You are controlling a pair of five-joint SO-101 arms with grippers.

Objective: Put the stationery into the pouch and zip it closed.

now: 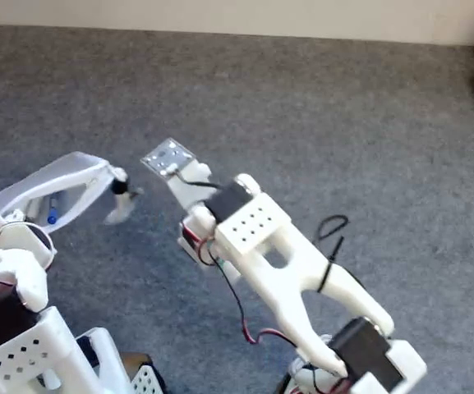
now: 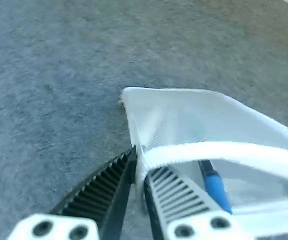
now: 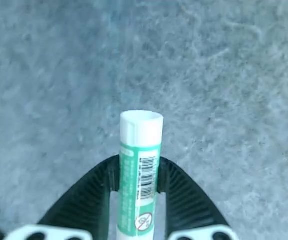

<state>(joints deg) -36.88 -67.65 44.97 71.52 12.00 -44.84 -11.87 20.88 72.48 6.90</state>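
While right gripper (image 3: pixel 139 172) pinches the glue stick (image 3: pixel 141 145) above carpet (image 3: pixel 233 75), left gripper (image 2: pixel 138 167) nips the pouch (image 2: pixel 193 117) rim, blue pen (image 2: pixel 214 186) inside. Risk: mouth may sag; stick could catch the rim and drop.

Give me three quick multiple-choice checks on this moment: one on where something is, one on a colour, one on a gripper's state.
1. Where is the blue pen?
A) inside the pouch
B) lying on the floor
C) standing in a cup

2. On the glue stick, the label is:
A) red
B) green
C) yellow

3. The right gripper is:
A) open and empty
B) shut on the glue stick
C) shut on the pouch

Answers: 1 A, the pen shows within the pouch's see-through walls; 2 B, the stick's body is green in the right wrist view; 3 B, both fingers press the stick's sides.
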